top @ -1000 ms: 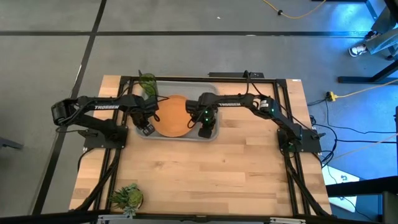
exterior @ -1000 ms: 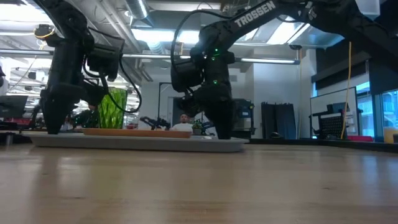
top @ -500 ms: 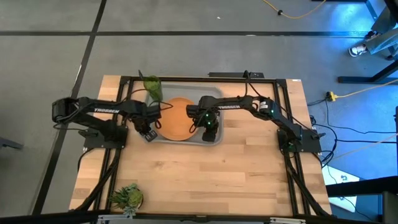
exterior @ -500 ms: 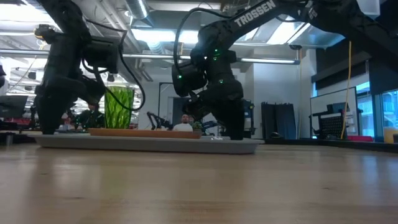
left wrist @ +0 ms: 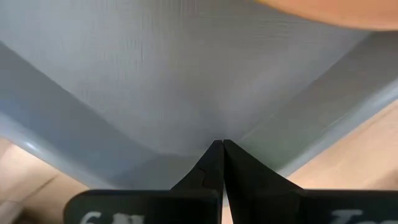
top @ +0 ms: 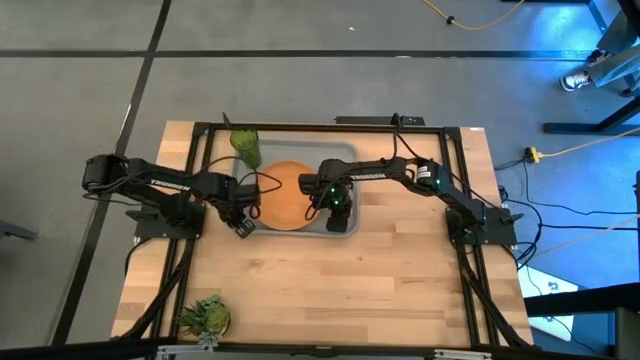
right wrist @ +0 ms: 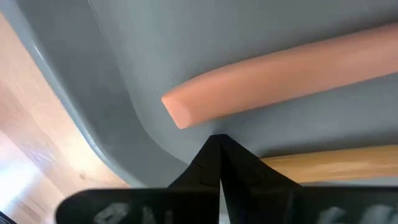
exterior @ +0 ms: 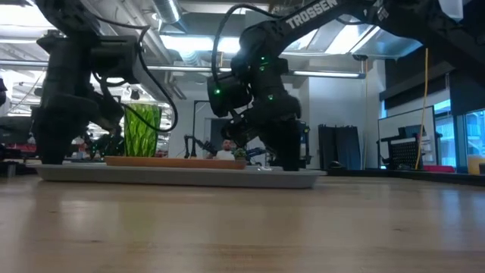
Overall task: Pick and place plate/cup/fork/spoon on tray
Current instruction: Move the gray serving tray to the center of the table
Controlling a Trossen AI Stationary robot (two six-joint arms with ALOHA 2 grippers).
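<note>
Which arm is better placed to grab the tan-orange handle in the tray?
Right: the right gripper sits shut on the tray rim, the handle just ahead; the left gripper is beyond the plate.

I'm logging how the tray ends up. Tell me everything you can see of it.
The tray is a grey plastic-looking rectangle with rounded corners and a raised rim, lying flat at the table's far middle. The orange plate and green cup sit in it, and a tan-orange handle lies on its floor. The left pincer and the right pincer, both shut, meet it at its near corners.
</note>
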